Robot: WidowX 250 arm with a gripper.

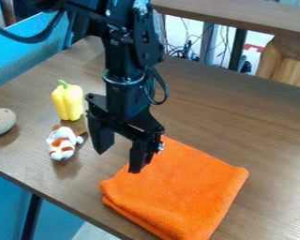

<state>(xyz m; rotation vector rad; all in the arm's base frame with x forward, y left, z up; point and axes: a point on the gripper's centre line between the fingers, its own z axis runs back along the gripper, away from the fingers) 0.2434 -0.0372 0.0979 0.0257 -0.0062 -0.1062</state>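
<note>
Orange cloth point(183, 187) lies folded on the tabletop point(265, 117), just beside the hand point(118, 161) on the camera's right and reaching toward the camera from it. Its folded layers show along the near left side. The hand hangs fingers down, spread, with a plain gap between its two fingers and nothing pinched there. The finger on the camera's right overlaps the upper left part of the cloth in this view.

On the other side of the hand, a small white and brown plush toy point(62, 143) lies near it. A yellow pepper point(68, 101) with a green stem stands beyond the toy, also on the camera's left of the hand, and a pale speckled ball point(1, 122) sits farther out that way.

As a judgement, the step in hand is an ungripped one, with the hand placed near the cloth. To take hold of the cloth, a move would call for both fingers to come over a fold or edge, get low enough to catch the fabric, then close, keeping clear of the toy.

The cloth's corner nearest the hand is partly hidden behind that finger, and whether finger and fabric touch is hard to tell. The cloth's nearest part meets the bottom edge of the view, and the ball is cut off at the left.
</note>
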